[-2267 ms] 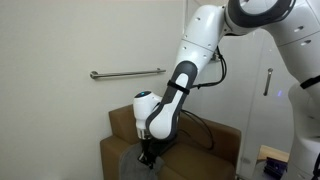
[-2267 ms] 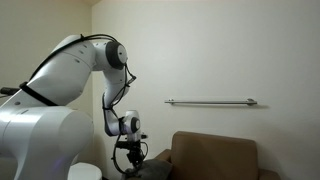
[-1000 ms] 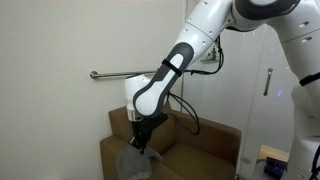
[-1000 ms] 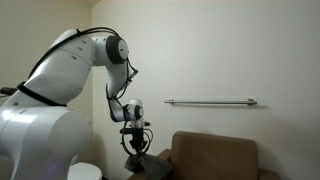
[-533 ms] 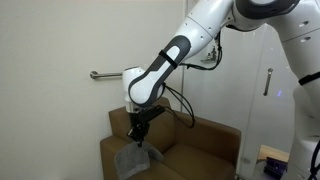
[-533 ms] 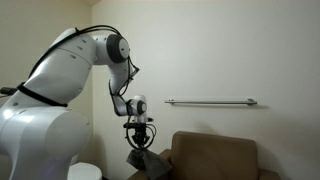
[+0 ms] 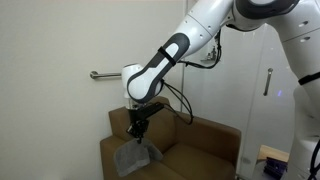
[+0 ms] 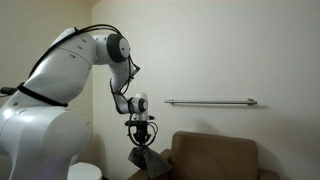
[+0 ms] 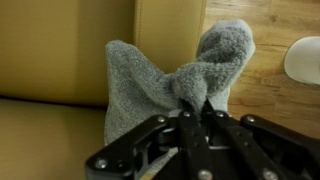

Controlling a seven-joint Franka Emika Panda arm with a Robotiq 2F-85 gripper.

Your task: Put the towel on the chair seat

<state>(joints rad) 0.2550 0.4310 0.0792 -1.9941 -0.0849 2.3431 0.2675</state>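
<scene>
The grey towel [image 7: 133,160] hung bunched directly beneath the claw [image 7: 138,134], which was clamped on its top fold. The claw had risen in the last seconds, lifting the towel. It hung above the brown armchair [image 7: 205,140], so lowering and release likely remained.

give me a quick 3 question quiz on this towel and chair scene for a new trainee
1. True or false: the grey towel lies spread flat on the brown chair, free of the end effector.
2. What is mounted on the wall behind the chair? A) a shelf B) a metal rail C) a clock
3. Fill in: in the wrist view the end effector is closed on the ____.
Key: 1 false, it hangs bunched from the end effector; 2 B; 3 towel.
</scene>
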